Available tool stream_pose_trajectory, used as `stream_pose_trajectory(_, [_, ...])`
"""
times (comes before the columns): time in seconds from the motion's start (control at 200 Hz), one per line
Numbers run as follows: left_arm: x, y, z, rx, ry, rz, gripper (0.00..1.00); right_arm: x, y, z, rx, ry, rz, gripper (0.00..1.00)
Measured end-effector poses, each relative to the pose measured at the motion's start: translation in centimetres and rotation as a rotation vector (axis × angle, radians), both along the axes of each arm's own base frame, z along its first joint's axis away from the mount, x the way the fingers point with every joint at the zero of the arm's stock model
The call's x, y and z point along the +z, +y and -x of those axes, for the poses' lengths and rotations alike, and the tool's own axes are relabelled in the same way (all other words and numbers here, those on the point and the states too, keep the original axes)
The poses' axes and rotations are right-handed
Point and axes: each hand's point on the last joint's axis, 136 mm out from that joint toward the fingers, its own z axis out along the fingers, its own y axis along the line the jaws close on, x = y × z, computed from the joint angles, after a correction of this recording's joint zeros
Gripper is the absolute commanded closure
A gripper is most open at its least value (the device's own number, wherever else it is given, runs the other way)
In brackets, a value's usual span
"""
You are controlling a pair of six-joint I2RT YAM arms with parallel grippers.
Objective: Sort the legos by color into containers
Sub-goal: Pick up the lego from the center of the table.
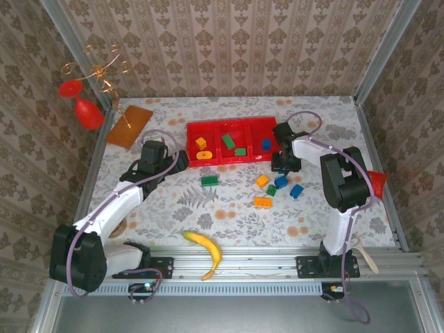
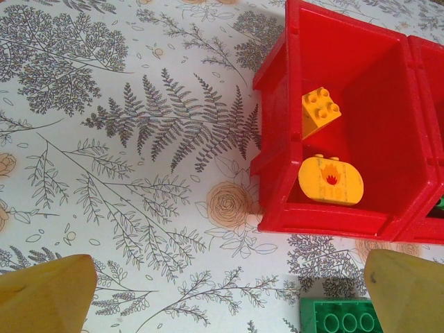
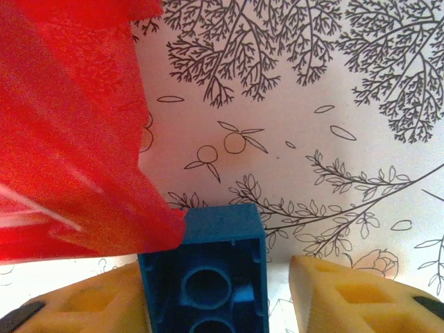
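Note:
The red tray (image 1: 216,125) stands at mid-table with orange legos (image 1: 202,143) in its left compartment, green ones (image 1: 227,141) in the middle and a blue one (image 1: 266,144) on the right. Several loose legos lie in front, among them a green brick (image 1: 209,180) and an orange brick (image 1: 263,202). My right gripper (image 3: 215,277) is down beside the tray wall (image 3: 69,139), open around a blue brick (image 3: 222,229). Its left finger touches the brick; a gap shows at the right finger (image 3: 333,298). My left gripper (image 2: 229,277) is open and empty near the tray's left compartment (image 2: 277,139), with the green brick (image 2: 340,318) by its right finger.
A yellow banana (image 1: 205,248) lies near the front rail. A flat orange-brown board (image 1: 130,125) sits at the back left, with a red funnel-shaped object (image 1: 87,109) and a wire stand beside it. Metal frame rails edge the table.

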Motion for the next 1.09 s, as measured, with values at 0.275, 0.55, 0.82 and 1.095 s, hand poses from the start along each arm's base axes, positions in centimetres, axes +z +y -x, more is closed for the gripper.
stream_pose_trajectory(0.275, [0.0,-0.1,0.0,-0.002,0.001,0.002,0.0,0.1,0.0,-0.1,-0.012,-0.009,-0.004,0.68])
stream_pose_trajectory(0.55, [0.0,0.0,0.0,0.0,0.001,0.002,0.0,0.3,-1.6,1.5,-0.063,-0.011,0.031,0.75])
stream_pose_trajectory(0.82, [0.0,0.0,0.0,0.0,0.001,0.002,0.0,2.2,-4.0,2.2,-0.142,-0.05,0.056,0.79])
stream_pose_trajectory(1.095, [0.0,0.1,-0.1,0.004,0.001,0.005,0.0,6.6,-4.2,2.1,-0.179,-0.158,0.029,0.79])
